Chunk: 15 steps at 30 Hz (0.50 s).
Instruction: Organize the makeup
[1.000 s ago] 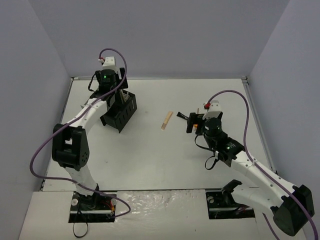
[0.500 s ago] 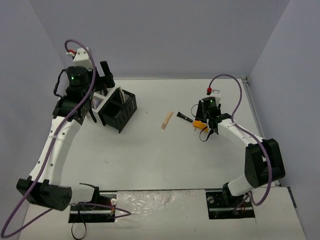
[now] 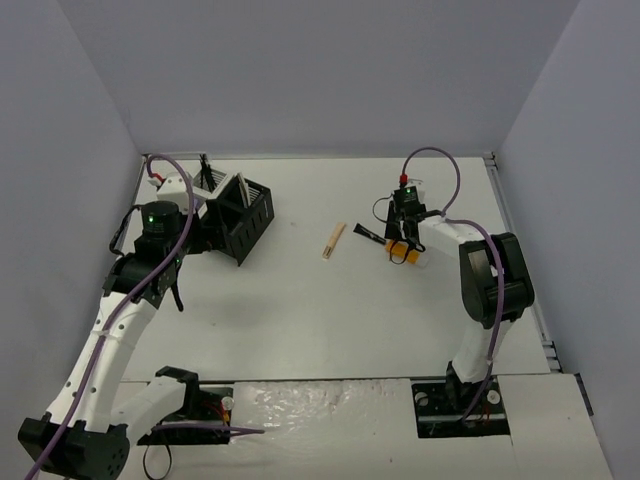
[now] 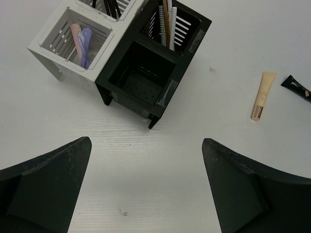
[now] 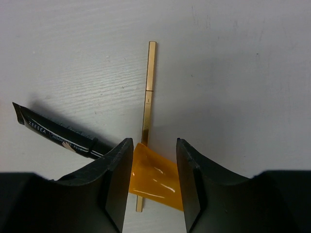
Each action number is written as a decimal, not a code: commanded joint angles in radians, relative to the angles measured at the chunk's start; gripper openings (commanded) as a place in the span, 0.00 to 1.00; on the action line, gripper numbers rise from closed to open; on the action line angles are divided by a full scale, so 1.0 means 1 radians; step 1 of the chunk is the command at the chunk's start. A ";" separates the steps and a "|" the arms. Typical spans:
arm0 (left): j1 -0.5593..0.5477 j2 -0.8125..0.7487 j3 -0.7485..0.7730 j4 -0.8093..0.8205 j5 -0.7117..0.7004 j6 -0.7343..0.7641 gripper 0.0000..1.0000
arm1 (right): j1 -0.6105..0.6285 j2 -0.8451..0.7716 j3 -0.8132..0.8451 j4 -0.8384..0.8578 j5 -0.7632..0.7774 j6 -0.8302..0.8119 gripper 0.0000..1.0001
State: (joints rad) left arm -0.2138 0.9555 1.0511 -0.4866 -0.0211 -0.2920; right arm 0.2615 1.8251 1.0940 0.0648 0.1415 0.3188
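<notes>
Right gripper (image 5: 154, 145) is closing on one small orange plastic tube (image 5: 155, 182) on the white table (image 5: 243, 73).
I count one thin gold stick (image 5: 149, 82) under it, one flat black tube (image 5: 56, 131) beside; left gripper (image 4: 146, 150) gapes empty.

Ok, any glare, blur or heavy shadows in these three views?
Top external: sharp, evenly lit, soft shadows. Left wrist: mesh boxes crisp, left gripper's fingers near-black. Right wrist: glare spots on the orange tube, dark shadow beside the black tube.

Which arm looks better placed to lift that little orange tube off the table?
Right. The right gripper sits over the orange tube, a finger on each side, though whether it grips yet is unclear. The left gripper hangs open by the mesh boxes, far from it.
</notes>
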 commanded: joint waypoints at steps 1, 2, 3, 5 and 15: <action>0.008 0.002 0.043 0.048 0.020 -0.002 0.97 | -0.001 0.027 0.047 0.025 0.014 -0.013 0.36; 0.008 0.004 0.045 0.049 0.021 -0.005 0.97 | -0.001 0.037 0.048 0.023 0.017 -0.015 0.35; 0.008 0.007 0.045 0.050 0.021 -0.007 0.97 | -0.001 0.049 0.049 0.020 0.021 -0.017 0.34; 0.008 0.011 0.044 0.058 0.023 -0.010 0.97 | -0.001 0.068 0.052 0.018 0.027 -0.021 0.31; 0.008 0.015 0.038 0.057 0.053 -0.014 0.97 | 0.001 0.119 0.092 0.018 0.009 -0.026 0.05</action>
State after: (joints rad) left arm -0.2138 0.9731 1.0508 -0.4843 0.0146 -0.2962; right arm 0.2615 1.9254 1.1453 0.0851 0.1421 0.3032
